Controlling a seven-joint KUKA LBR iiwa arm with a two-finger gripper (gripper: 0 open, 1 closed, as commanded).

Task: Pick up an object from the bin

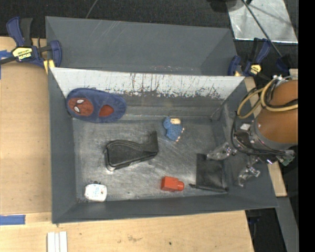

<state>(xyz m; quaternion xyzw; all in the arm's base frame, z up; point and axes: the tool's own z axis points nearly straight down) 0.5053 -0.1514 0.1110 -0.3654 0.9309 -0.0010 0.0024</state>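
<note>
The grey bin (63, 156) takes up mid-frame. At right, the gripper (234, 164) hangs with fingers spread, over the right edge of a flat black pad (210, 175) at lower right. Leftward lie a blue slipper (96, 105), a black pouch (130, 152) and a red block (172, 184).

Black flat piece (209, 173) right beside my gripper (234, 164): its edge on the gripper side runs under the wrist hardware, can't trace it. Small blue-and-yellow thing (172, 128), farther out: too small to name. White item (96, 192), farthest from the gripper: markings unreadable.
</note>
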